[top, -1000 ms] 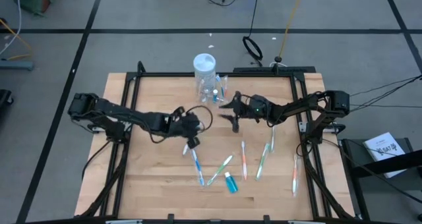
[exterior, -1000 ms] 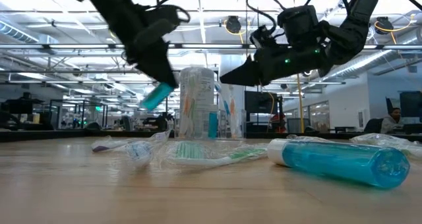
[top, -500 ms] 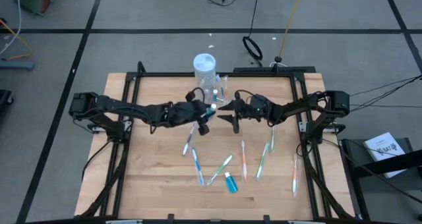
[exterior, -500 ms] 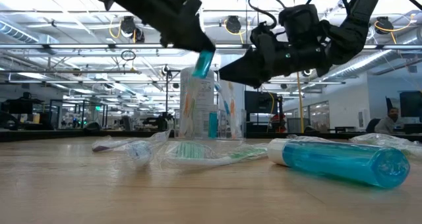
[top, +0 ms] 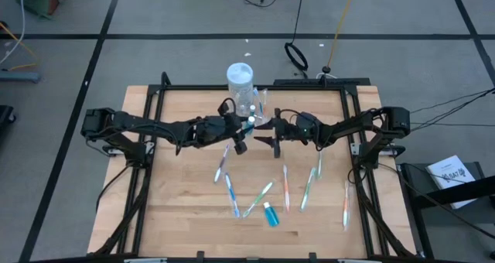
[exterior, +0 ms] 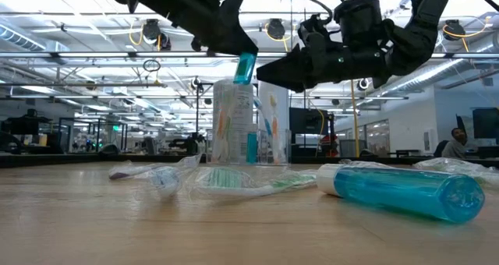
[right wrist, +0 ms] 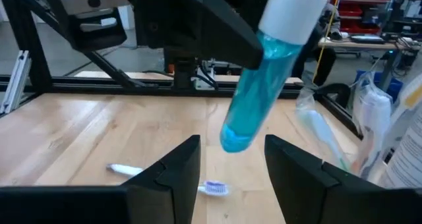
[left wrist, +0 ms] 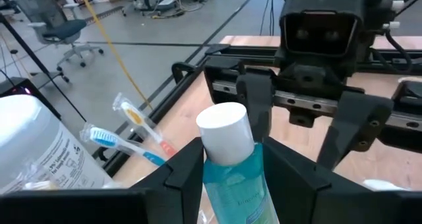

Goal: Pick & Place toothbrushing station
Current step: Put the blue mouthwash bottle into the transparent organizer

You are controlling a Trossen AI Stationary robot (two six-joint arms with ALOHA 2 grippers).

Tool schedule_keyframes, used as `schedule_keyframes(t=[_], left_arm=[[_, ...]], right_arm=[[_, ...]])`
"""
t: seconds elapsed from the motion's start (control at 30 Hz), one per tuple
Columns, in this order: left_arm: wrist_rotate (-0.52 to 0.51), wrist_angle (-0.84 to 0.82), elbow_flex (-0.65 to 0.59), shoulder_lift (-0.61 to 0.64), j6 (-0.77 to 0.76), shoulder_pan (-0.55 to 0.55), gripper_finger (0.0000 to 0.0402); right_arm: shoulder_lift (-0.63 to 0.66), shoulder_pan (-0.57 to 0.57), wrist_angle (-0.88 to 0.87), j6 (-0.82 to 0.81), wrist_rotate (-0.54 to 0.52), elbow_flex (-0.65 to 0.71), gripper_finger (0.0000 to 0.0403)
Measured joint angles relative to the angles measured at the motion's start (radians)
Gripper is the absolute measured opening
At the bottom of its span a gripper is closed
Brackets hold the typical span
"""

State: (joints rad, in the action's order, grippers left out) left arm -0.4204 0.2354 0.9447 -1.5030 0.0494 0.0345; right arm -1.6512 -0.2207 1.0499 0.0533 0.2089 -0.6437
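Observation:
My left gripper (top: 241, 133) is shut on a small teal tube with a white cap (top: 249, 124), held in the air just near of the clear cup (top: 260, 108), which holds toothbrushes. The tube also shows in the low view (exterior: 245, 67) and the right wrist view (right wrist: 256, 92). My right gripper (top: 271, 138) hangs open and empty just right of the tube, facing it. Several pastel toothbrushes (top: 285, 187) and a second teal tube (top: 270, 214) lie flat on the table. My left gripper pinches the teal tube's body (left wrist: 229, 179) between its two fingers, a little below the white cap (left wrist: 224, 124). The fingers come from the table's left. The tube is lifted clear and tilted, its cap end up and its bottom end (right wrist: 234, 137) free below the fingers.
A taller clear jar with a white lid (top: 240, 76) stands just left of the cup at the table's far edge. Wrapped toothbrushes (exterior: 234, 181) and the second tube (exterior: 405, 192) lie across the table's middle and near part. A black frame (top: 352, 151) borders the table.
My left gripper has carried the teal tube up from low over the table's middle and toward the far edge and right, to beside the cup. The tube has tipped with its cap end upward. My right gripper has stayed open and almost still.

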Motion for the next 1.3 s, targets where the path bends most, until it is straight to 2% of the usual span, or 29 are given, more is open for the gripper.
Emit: schedule_keyframes(t=[0.1, 0.27, 0.33, 0.47, 0.73, 0.87, 1.0, 1.13, 1.3], left_arm=[[0.0, -0.002, 0.0, 0.0, 0.0, 0.0, 0.0143], [0.001, -0.006, 0.0, 0.0, 0.0, 0.0, 0.0143], [0.001, -0.006, 0.0, 0.0, 0.001, 0.0, 0.0143], [0.0, -0.01, 0.0, 0.0, 0.022, 0.0, 0.0143], [0.0, -0.091, 0.0, 0.0, 0.086, 0.0, 0.0143], [-0.009, -0.063, 0.0, -0.015, 0.133, -0.008, 0.0143], [-0.073, 0.009, 0.0, -0.068, 0.202, -0.021, 0.0143], [-0.136, 0.076, 0.0, -0.1, 0.23, -0.034, 0.0143], [-0.159, 0.118, 0.0, -0.101, 0.216, -0.037, 0.0143]], right_arm=[[0.0, 0.001, 0.001, 0.0, -0.029, 0.0, 0.0178], [0.0, 0.0, 0.005, -0.007, -0.183, 0.0, 0.0214], [0.0, 0.0, 0.026, -0.024, -0.169, 0.0, 0.0225], [0.0, 0.001, 0.045, -0.039, -0.072, 0.0, 0.0235], [0.083, 0.0, -0.081, -0.105, -0.067, 0.002, 0.0225], [0.089, 0.0, -0.018, -0.141, -0.079, 0.001, 0.0222], [0.069, 0.018, 0.06, -0.164, -0.116, -0.002, 0.0222], [0.067, 0.037, 0.044, -0.097, -0.236, 0.0, 0.0222], [0.066, 0.042, 0.038, -0.09, -0.234, 0.0, 0.0221]])
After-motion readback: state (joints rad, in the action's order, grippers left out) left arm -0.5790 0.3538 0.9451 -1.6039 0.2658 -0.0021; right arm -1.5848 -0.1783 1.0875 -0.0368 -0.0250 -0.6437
